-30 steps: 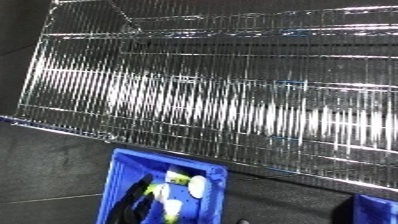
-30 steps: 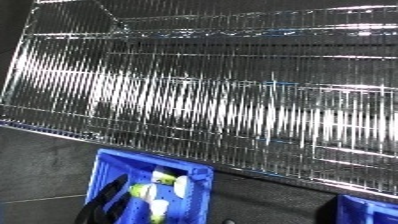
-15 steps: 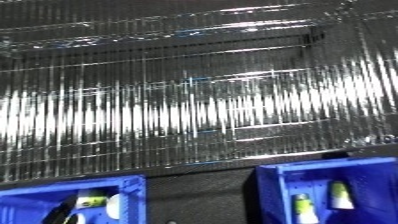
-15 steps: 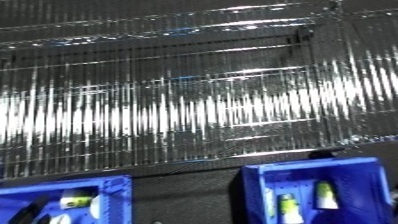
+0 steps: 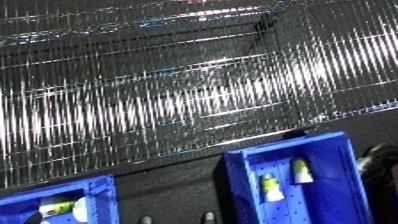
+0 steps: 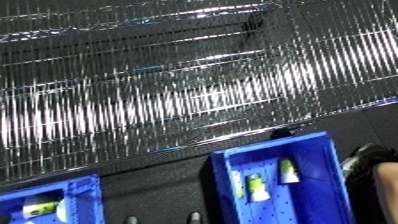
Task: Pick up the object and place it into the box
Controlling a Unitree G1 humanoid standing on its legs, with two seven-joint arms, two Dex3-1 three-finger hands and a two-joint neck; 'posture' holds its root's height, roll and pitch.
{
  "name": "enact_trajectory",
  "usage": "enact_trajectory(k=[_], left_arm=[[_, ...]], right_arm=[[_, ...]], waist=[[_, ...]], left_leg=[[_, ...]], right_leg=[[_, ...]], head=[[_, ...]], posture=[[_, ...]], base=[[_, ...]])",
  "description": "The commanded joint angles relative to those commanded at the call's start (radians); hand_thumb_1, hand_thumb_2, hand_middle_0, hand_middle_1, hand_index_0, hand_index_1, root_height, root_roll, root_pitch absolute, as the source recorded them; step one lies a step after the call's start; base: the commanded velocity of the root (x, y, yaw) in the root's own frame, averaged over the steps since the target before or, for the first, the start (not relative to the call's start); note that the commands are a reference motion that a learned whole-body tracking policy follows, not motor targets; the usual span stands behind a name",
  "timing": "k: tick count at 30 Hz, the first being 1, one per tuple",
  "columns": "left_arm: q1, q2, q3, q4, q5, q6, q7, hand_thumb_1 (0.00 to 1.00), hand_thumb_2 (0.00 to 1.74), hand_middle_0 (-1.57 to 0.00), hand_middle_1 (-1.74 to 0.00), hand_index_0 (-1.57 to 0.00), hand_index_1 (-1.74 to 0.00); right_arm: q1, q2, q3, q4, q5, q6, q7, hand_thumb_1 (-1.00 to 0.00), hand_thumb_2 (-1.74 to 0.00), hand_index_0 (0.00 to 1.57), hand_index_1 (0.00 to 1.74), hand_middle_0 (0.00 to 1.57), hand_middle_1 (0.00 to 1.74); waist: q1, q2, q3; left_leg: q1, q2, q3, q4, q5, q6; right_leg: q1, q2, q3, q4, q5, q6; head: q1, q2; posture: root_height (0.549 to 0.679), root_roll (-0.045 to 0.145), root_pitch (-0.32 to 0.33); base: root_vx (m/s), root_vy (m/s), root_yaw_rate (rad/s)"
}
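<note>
Two blue bins stand below a wire shelf. The right bin (image 5: 333, 150) holds two small bottle-like objects, a yellow-green one (image 5: 269, 186) and a paler one (image 5: 302, 171). The left bin (image 5: 98, 187) is cut off by the lower left corner; a yellow-labelled object (image 5: 51, 207) and a white one (image 5: 80, 210) lie in it. My gripper fingertips show at the bottom edge of both views.
A shiny chrome wire shelf (image 5: 178, 100) fills the upper two thirds of the view, tilted. Below it is a dark surface (image 5: 169, 185) between the bins. A dark blurred shape (image 6: 364, 165) sits at the right edge beside the right bin; I cannot tell what it is.
The camera has swung and tilted: one bin and a corner of the other showed a second ago, two half a second ago, and now the right bin sits nearer the middle and the shelf slants. Nothing itself visibly moved.
</note>
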Motion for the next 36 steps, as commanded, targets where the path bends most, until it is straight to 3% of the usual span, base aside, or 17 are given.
enact_trajectory(k=[4, 12, 15, 20, 24, 28, 36], left_arm=[[0.024, -0.010, 0.010, 0.054, 0.020, 0.011, -0.026, 0.00, 0.00, 0.00, 0.00, 0.00, 0.00], [0.091, -0.026, 0.050, 0.129, 0.092, 0.077, -0.084, 0.00, 0.00, 0.00, 0.00, 0.00, 0.00], [0.110, -0.033, 0.064, 0.151, 0.126, 0.099, -0.100, 0.00, 0.00, 0.00, 0.00, 0.00, 0.00], [0.136, -0.042, 0.080, 0.174, 0.166, 0.081, -0.084, 0.00, 0.00, 0.00, 0.00, 0.00, 0.00], [0.156, -0.047, 0.095, 0.186, 0.187, 0.034, -0.064, 0.00, 0.00, 0.00, 0.00, 0.00, 0.00], [0.179, -0.058, 0.108, 0.201, 0.181, 0.078, -0.116, 0.00, 0.00, 0.00, 0.00, 0.00, 0.00], [0.199, -0.069, 0.142, 0.244, 0.172, 0.170, -0.179, 0.00, 0.00, 0.00, 0.00, 0.00, 0.00]], right_arm=[[0.036, 0.014, -0.007, 0.021, -0.013, 0.007, 0.002, 0.00, 0.00, 0.00, 0.00, 0.00, 0.00], [0.108, 0.046, -0.030, 0.067, -0.070, 0.034, 0.017, 0.00, 0.00, 0.00, 0.00, 0.00, 0.00], [0.129, 0.056, -0.039, 0.084, -0.089, 0.044, 0.024, 0.00, 0.00, 0.00, 0.00, 0.00, 0.00], [0.164, 0.072, -0.054, 0.106, -0.116, 0.053, 0.028, 0.00, 0.00, 0.00, 0.00, 0.00, 0.00], [0.191, 0.083, -0.067, 0.125, -0.125, 0.055, 0.029, 0.00, 0.00, 0.00, 0.00, 0.00, 0.00], [0.213, 0.091, -0.081, 0.143, -0.133, 0.053, 0.032, 0.00, 0.00, 0.00, 0.00, 0.00, 0.00], [0.231, 0.106, -0.106, 0.175, -0.157, 0.047, 0.050, 0.00, 0.00, 0.00, 0.00, 0.00, 0.00]], waist=[[-0.003, -0.004, -0.044], [-0.007, -0.015, -0.165], [-0.008, -0.019, -0.209], [-0.007, -0.020, -0.273], [-0.004, -0.021, -0.320], [0.000, -0.023, -0.358], [0.002, -0.025, -0.408]], left_leg=[[0.064, 0.009, 0.000, -0.102, 0.033, -0.0128], [0.214, 0.040, 0.022, -0.312, 0.096, -0.0435], [0.259, 0.054, 0.036, -0.370, 0.114, -0.0545], [0.309, 0.074, 0.058, -0.431, 0.133, -0.0664], [0.333, 0.088, 0.071, -0.452, 0.136, -0.0736], [0.348, 0.100, 0.082, -0.452, 0.128, -0.0777], [0.369, 0.121, 0.104, -0.452, 0.116, -0.0831]], right_leg=[[0.062, -0.0016, -0.004, -0.090, 0.022, 0.0123], [0.233, -0.0007, -0.016, -0.308, 0.076, 0.0366], [0.287, -0.0018, -0.022, -0.380, 0.101, 0.0458], [0.344, -0.0091, -0.031, -0.452, 0.128, 0.0582], [0.379, -0.0163, -0.038, -0.498, 0.146, 0.0664], [0.405, -0.0238, -0.044, -0.531, 0.162, 0.0733], [0.429, -0.0397, -0.058, -0.536, 0.158, 0.0842]], head=[[-0.031, -0.070], [-0.093, -0.219], [-0.116, -0.260], [-0.149, -0.311], [-0.159, -0.346], [-0.177, -0.367], [-0.211, -0.408]], posture=[[0.669, 0.043, 0.051], [0.677, 0.039, 0.040], [0.677, 0.037, 0.034], [0.676, 0.033, 0.024], [0.675, 0.030, 0.017], [0.674, 0.028, 0.009], [0.672, 0.024, -0.003]], base=[[0.077, 0.007, -0.043], [0.115, 0.001, -0.062], [0.097, 0.001, -0.095], [0.066, 0.006, -0.090], [0.053, -0.002, -0.044], [0.040, 0.001, -0.035], [0.025, 0.006, -0.006]])
